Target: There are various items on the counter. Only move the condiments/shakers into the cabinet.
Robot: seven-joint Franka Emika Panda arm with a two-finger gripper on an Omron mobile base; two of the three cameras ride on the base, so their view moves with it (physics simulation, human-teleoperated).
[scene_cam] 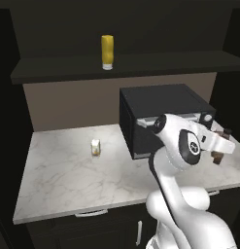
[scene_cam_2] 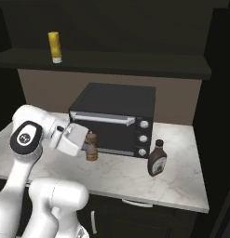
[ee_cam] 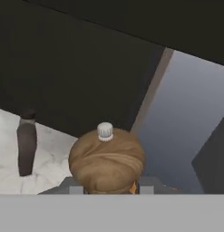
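Note:
My gripper (scene_cam_2: 88,148) is shut on the small brown wooden pepper shaker (scene_cam_2: 91,146), which is held upright in front of the toaster oven, its base well above the counter (scene_cam_2: 181,182). In the hand view the shaker's round top (ee_cam: 106,158) with its white knob sits right between my fingertips. The yellow squeeze bottle (scene_cam: 107,52) stands on the dark cabinet shelf (scene_cam: 155,64). To the right on the counter stands the taller dark brownish bottle (scene_cam_2: 157,159), also seen as a dark bottle (ee_cam: 26,145) in the hand view.
A black toaster oven (scene_cam_2: 114,118) with a silver handle stands at the back of the counter, right behind my hand. A small white-and-yellow packet (scene_cam: 95,147) lies on the counter's left half. The counter's front edge (scene_cam: 92,210) runs above dark cupboard fronts.

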